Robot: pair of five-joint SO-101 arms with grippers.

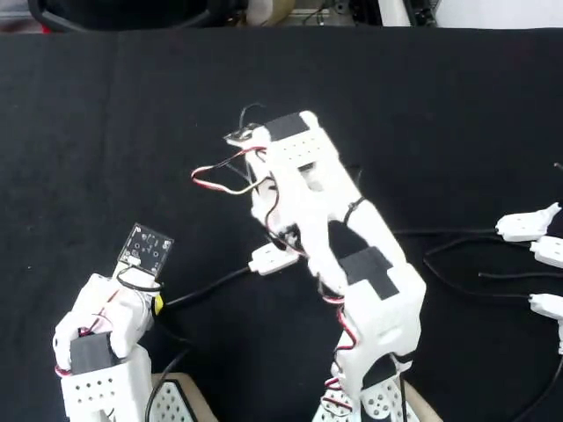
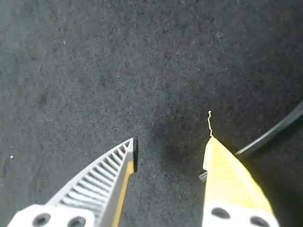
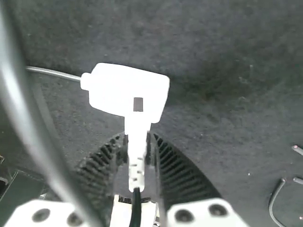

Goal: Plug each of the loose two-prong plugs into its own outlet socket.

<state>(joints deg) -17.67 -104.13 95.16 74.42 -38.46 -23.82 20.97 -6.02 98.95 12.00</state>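
The right pincer [image 3: 137, 141] was clamped on a plug [image 3: 136, 163] whose front met the socket [image 3: 125, 90] near the middle of the counter [image 1: 106, 132], cord [image 1: 207, 286] trailing toward 8 o'clock. The left pincer [image 2: 171, 142] gaped empty above the cloth. Nothing braced the socket, so a push would likely shove it away, prongs half seated. Other connectors [image 1: 526, 225] lay at 3 o'clock.
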